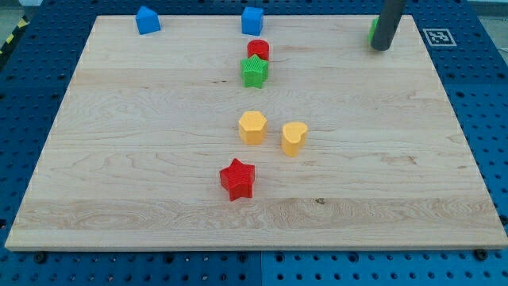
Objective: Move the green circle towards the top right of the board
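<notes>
Rod's tip (382,48) touches green circle (372,30) at board (444,143) top right; pincer unseen.

Arm: mostly out of shot, only the dark rod pokes in at the upper right of the frame
Rod: thick, dark grey, leaning just a touch, cut off by the top edge
My tip (381,48): down at the surface near its top right corner, upper right of the frame
End effector: just that plain rod

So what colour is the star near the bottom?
Red: the red star, plain in the camera view.
</notes>
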{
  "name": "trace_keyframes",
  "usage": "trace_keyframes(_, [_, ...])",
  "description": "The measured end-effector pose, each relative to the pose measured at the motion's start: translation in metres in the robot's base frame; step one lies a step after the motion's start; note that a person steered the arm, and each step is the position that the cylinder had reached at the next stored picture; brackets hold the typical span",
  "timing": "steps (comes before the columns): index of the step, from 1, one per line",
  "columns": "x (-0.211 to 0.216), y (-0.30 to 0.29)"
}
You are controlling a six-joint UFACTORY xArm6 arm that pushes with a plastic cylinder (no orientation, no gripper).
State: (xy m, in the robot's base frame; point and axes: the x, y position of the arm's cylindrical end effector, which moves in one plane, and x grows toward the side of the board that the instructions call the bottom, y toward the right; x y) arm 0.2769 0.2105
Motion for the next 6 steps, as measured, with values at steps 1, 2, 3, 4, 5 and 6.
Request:
trace_keyframes(1, [-0.010,-0.009])
trace_keyframes(2, [-0.017,-0.012])
trace_keyframes(3, [-0.026,-0.012])
trace_keyframes(4, [-0.035,-0.012])
trace_keyframes(5, [-0.042,-0.012])
trace_keyframes(6, [-0.049,-0.012])
